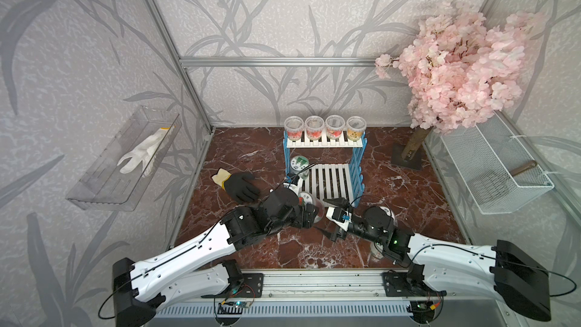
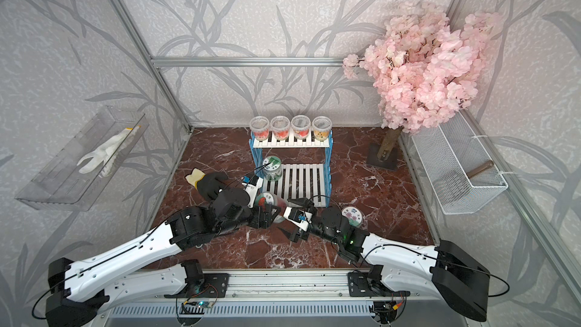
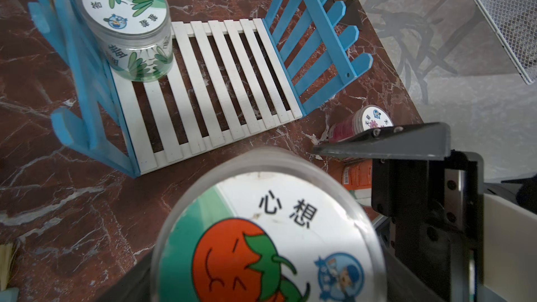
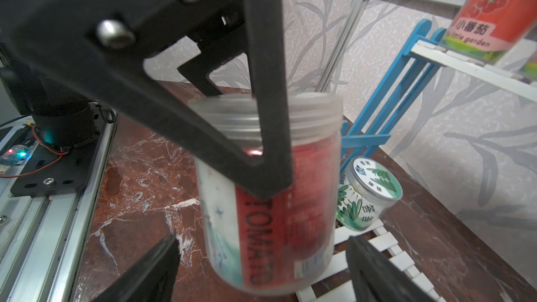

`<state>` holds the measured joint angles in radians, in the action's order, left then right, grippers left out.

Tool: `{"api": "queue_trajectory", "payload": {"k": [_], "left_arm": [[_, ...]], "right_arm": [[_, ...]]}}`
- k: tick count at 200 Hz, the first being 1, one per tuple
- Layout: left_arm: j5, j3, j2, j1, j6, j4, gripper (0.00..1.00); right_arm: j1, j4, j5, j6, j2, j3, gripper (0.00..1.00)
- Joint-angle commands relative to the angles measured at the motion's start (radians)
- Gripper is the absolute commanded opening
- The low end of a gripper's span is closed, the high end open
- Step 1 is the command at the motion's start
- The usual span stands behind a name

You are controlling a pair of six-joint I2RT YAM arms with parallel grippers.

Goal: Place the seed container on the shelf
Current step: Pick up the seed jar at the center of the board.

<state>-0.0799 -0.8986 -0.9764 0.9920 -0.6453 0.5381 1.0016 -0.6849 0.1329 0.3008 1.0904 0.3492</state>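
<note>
My left claw is clamped on the tomato seed container, at the near edge of the shelf and its lower tier. My right claw gapes wide just beside it, gripping nothing. A green-leaf jar stands on that tier's far-left corner, and four jars line the upper tier. Their labels hide the contents.
</note>
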Motion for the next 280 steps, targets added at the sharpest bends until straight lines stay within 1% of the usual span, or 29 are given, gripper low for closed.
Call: {"api": "queue_trajectory", "payload": {"k": [1, 33, 61, 87, 111, 123, 135, 161, 170, 189, 215, 234, 263, 280], "left_arm": [[0.025, 0.006, 0.026, -0.003, 0.046, -0.068, 0.73], [0.023, 0.028, 0.039, -0.002, 0.045, -0.081, 0.73], [0.01, 0.026, 0.035, -0.001, 0.053, -0.068, 0.74], [0.009, 0.025, 0.031, -0.001, 0.06, -0.069, 0.74], [0.011, 0.021, 0.028, -0.002, 0.069, -0.061, 0.75], [0.018, 0.022, 0.028, -0.001, 0.075, -0.057, 0.78], [0.026, 0.024, 0.031, -0.001, 0.082, -0.061, 0.81], [0.075, 0.028, 0.033, -0.005, 0.129, -0.062, 0.92], [0.102, 0.021, 0.031, -0.014, 0.139, -0.051, 0.96], [0.202, 0.029, 0.027, -0.058, 0.128, -0.06, 0.98], [0.338, 0.093, 0.057, -0.139, 0.063, -0.158, 0.97], [0.4, 0.141, 0.087, -0.164, 0.022, -0.25, 0.96], [0.392, 0.144, 0.096, -0.166, 0.03, -0.237, 0.92], [0.357, 0.147, 0.099, -0.166, 0.037, -0.223, 0.86]], "right_arm": [[0.005, -0.135, 0.019, 0.037, 0.032, 0.036, 0.94], [0.005, -0.178, 0.052, 0.001, 0.097, 0.062, 0.94], [0.005, -0.221, 0.055, -0.036, 0.153, 0.083, 0.93], [0.007, -0.196, 0.055, -0.052, 0.182, 0.108, 0.91], [0.009, -0.19, 0.03, -0.071, 0.195, 0.113, 0.84], [0.01, -0.198, 0.02, -0.084, 0.196, 0.105, 0.8], [0.01, -0.196, 0.024, -0.091, 0.197, 0.1, 0.79], [0.009, -0.216, 0.034, -0.133, 0.199, 0.086, 0.76], [0.01, -0.243, 0.037, -0.15, 0.202, 0.075, 0.75], [0.009, -0.314, 0.037, -0.189, 0.215, 0.052, 0.73], [0.01, -0.382, 0.043, -0.232, 0.249, 0.039, 0.72], [0.01, -0.442, 0.044, -0.263, 0.283, 0.033, 0.72], [0.008, -0.523, 0.047, -0.3, 0.332, 0.031, 0.72], [0.008, -0.53, 0.049, -0.308, 0.355, 0.037, 0.73]]}}
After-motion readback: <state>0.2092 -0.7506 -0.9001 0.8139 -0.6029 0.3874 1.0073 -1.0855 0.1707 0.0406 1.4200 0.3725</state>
